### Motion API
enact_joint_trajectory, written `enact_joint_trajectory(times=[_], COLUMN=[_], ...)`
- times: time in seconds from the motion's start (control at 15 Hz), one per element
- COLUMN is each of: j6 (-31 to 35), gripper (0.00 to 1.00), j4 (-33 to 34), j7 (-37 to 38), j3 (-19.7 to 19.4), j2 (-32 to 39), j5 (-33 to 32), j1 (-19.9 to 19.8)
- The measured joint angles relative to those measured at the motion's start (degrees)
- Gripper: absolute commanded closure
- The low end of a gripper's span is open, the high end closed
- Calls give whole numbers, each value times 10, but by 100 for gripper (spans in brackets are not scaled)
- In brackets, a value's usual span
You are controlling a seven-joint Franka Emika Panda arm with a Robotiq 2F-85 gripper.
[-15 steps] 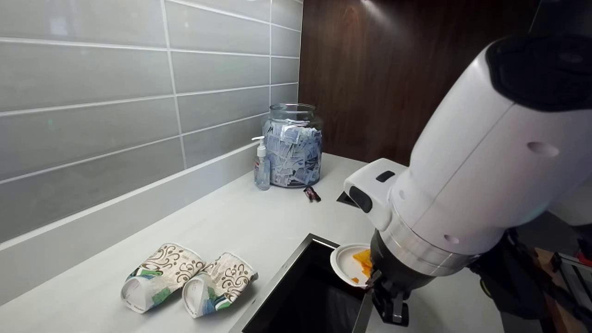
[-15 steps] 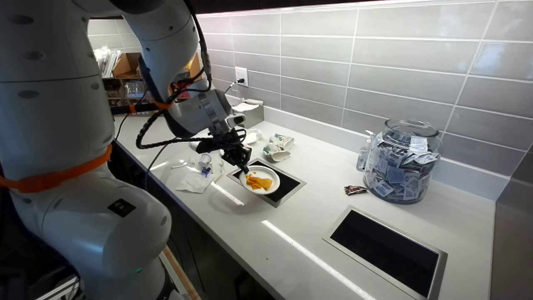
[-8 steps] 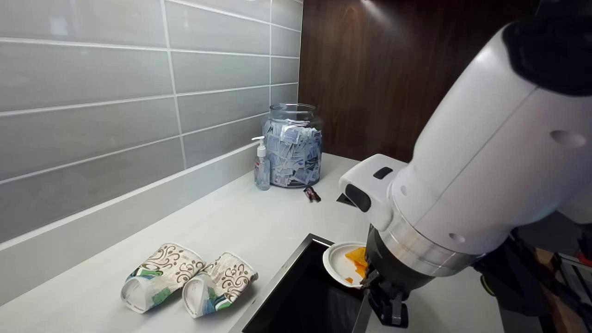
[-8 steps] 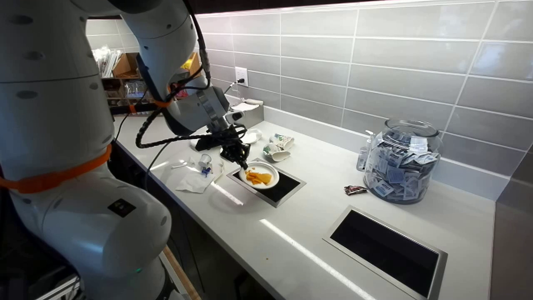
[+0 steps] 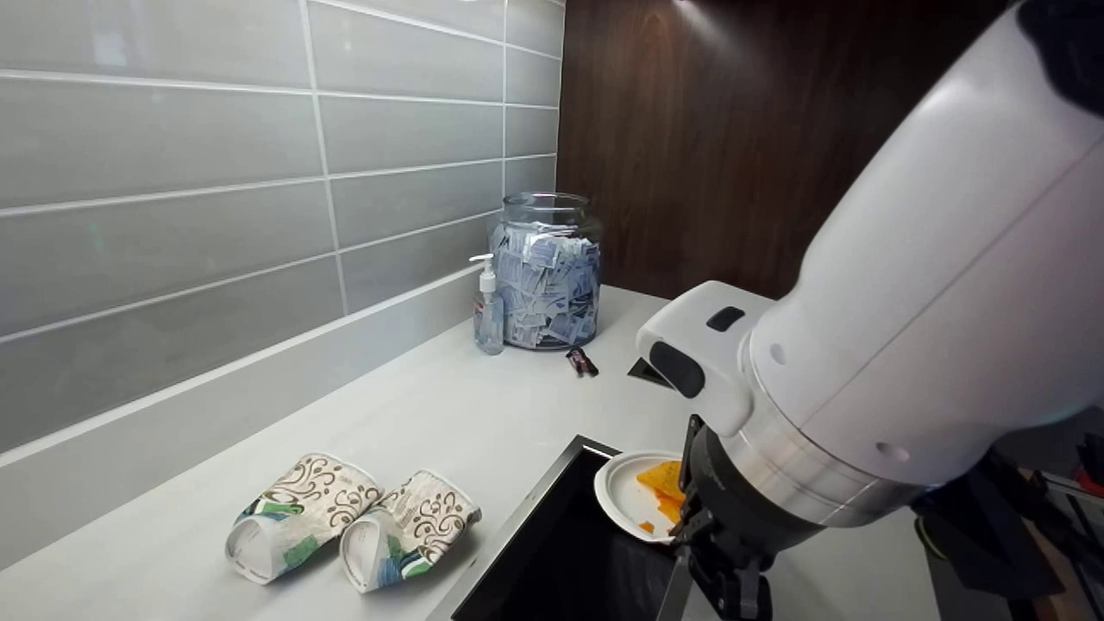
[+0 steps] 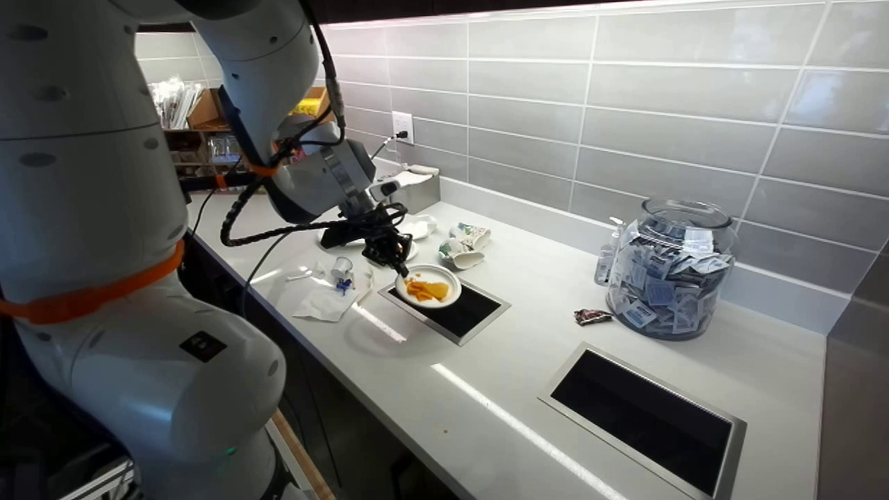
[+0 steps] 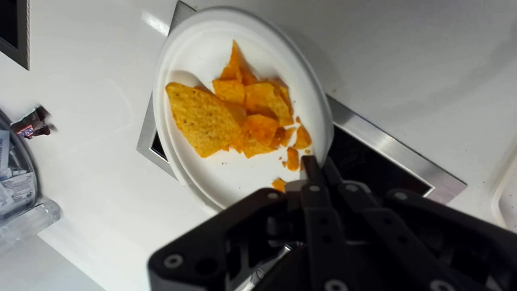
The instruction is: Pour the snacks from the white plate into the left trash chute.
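- The gripper (image 7: 320, 165) has its fingers (image 7: 314, 174) clamped on one edge of the white plate (image 7: 242, 178), which hangs above the left trash chute (image 6: 472, 314), between the front and back edges of the worktop (image 6: 514, 368).
- The snacks (image 7: 258, 99) sit on that plate, not yet poured; it looks tilted a little, though how far I cannot tell.
- Spill: in the wrist view the plate overlaps the steel frame (image 7: 387, 145), so tipping it off-centre could scatter pieces on the worktop.
- Slip: with only one edge gripped, the plate may twist or sag as the load shifts, and could drop in with the snacks.
- Leftovers: crumbs (image 7: 293, 159) lie close by the fingers and may lodge there if the tilt runs toward the gripper.
- Pose: the arm (image 5: 906, 328) reaches out over the worktop's front edge, its wrist (image 5: 802, 466) slanting downward, the gripper at the low end and the plate projecting beyond. A roll of the wrist is, I judge, the pouring move.
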Motion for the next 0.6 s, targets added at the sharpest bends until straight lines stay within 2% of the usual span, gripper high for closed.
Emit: enact_joint_trajectory(times=[0.33, 0.6], j6=[4, 34], gripper=[99, 99], j4=[0, -1], j7=[-12, -36], j3=[5, 5], j2=[-7, -7], j5=[0, 1], j1=[0, -3])
